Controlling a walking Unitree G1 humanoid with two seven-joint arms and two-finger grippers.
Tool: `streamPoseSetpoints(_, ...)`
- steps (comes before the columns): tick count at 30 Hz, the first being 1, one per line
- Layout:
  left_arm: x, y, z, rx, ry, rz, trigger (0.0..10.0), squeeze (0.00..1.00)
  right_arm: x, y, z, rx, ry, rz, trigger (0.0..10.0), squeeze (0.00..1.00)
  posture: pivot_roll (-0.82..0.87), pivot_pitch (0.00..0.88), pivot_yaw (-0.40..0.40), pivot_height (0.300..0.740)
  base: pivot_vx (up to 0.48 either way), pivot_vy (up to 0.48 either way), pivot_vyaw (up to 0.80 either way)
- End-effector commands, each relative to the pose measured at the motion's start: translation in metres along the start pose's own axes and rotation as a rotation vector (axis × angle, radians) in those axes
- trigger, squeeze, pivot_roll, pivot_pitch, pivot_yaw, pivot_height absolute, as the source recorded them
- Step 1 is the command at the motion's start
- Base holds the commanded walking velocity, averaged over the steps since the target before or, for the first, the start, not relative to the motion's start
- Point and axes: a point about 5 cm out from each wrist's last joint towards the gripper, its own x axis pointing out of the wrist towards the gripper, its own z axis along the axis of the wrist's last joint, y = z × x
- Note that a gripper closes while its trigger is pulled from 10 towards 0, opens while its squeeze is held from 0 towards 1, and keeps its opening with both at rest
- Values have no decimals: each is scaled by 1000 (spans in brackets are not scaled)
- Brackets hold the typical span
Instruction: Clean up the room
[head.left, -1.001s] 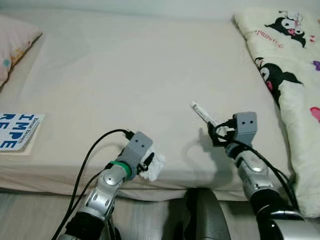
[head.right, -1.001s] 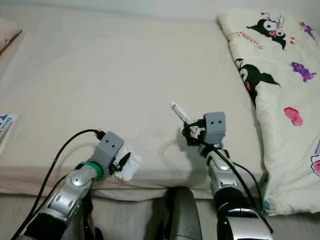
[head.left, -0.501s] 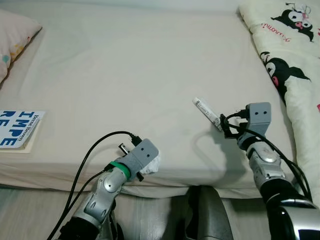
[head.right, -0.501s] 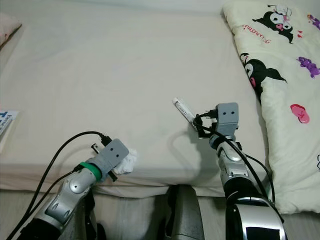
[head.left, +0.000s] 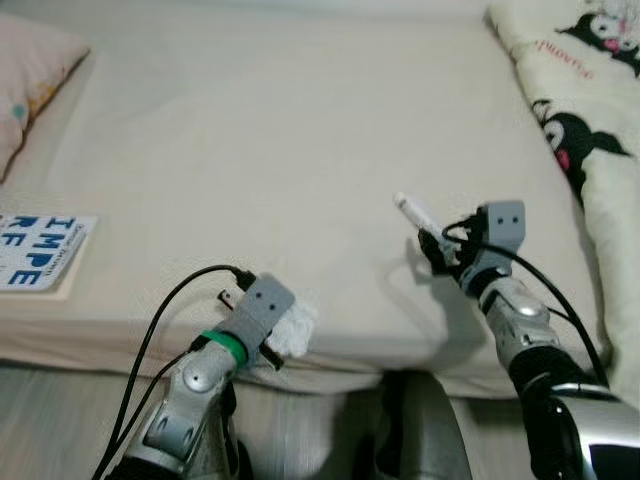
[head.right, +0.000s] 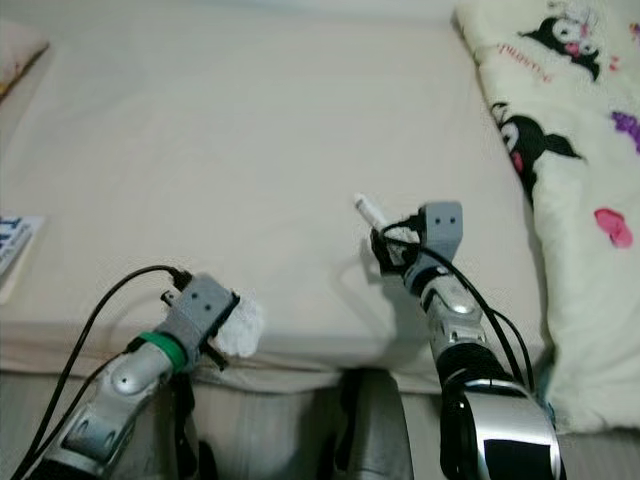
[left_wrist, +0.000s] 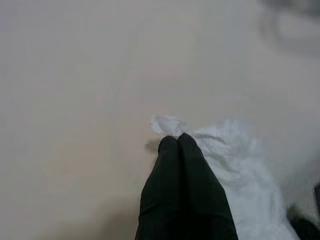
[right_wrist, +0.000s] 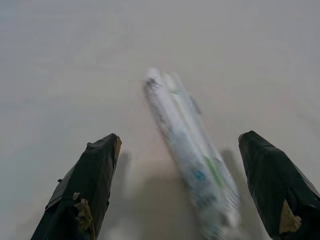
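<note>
Tissue (left_wrist: 235, 150) pinched in left tool (left_wrist: 178, 142); right tool (right_wrist: 185, 187) wide around a blurred, probably plastic tube (right_wrist: 187, 150).

The right gripper (right_wrist: 182, 200) has spread open around the white tube (right_wrist: 187, 150).

Book (head.left: 38, 250) at bed's (head.left: 250, 150) left edge, tube (head.left: 418, 213) right of centre, blanket (head.left: 590, 120) far right.

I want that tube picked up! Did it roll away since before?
No. The tube lies just as far from the book on the bed; only the camera shifted.
</note>
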Motion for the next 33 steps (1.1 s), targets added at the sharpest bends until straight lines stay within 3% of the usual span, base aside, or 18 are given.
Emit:
streamPoseSetpoints(1,-6,4,4,-76,-8,8,10000,0,0,1,-1,-10,6,8,10000,1000,233,265,-2,525,0,0,0)
streamPoseSetpoints(4,-10,15,20,-105,-63,38,10000,0,3,3,-3,-5,45,-9,10000,1000,248,269,-3,525,0,0,0)
streamPoseSetpoints(8,-12,20,27,-111,-73,54,10000,0,0,1,-14,-49,135,-53,10000,1000,261,275,0,525,0,0,0)
streamPoseSetpoints(9,-14,20,29,-116,-75,53,10000,0,-1,-1,-18,-73,168,-71,10000,0,272,282,3,525,0,0,0)
streamPoseSetpoints(16,-21,23,35,-133,-68,58,10000,0,-5,-5,-23,-142,223,-44,10000,0,301,301,13,525,0,0,0)
streamPoseSetpoints(18,-24,25,36,-134,-63,65,10000,0,-5,-6,-22,-162,229,-41,9529,0,308,305,14,525,0,0,0)
streamPoseSetpoints(19,-26,27,36,-136,-57,71,10000,0,-5,-8,-22,-179,236,-47,8353,0,308,305,14,525,0,0,0)
streamPoseSetpoints(20,-27,27,37,-137,-52,76,10000,0,-6,-11,-21,-203,246,-67,2196,0,311,307,14,525,0,0,0)
streamPoseSetpoints(21,-29,28,37,-138,-46,79,10000,0,-6,-15,-20,-228,256,-101,0,0,312,309,13,525,0,0,0)
streamPoseSetpoints(25,-30,27,37,-141,-38,82,10000,0,-9,-23,-20,-275,274,-170,0,0,312,309,13,525,0,0,0)
streamPoseSetpoints(33,-26,27,37,-143,-26,77,10000,0,-10,-30,-14,-220,225,-202,0,0,293,296,17,525,0,0,0)
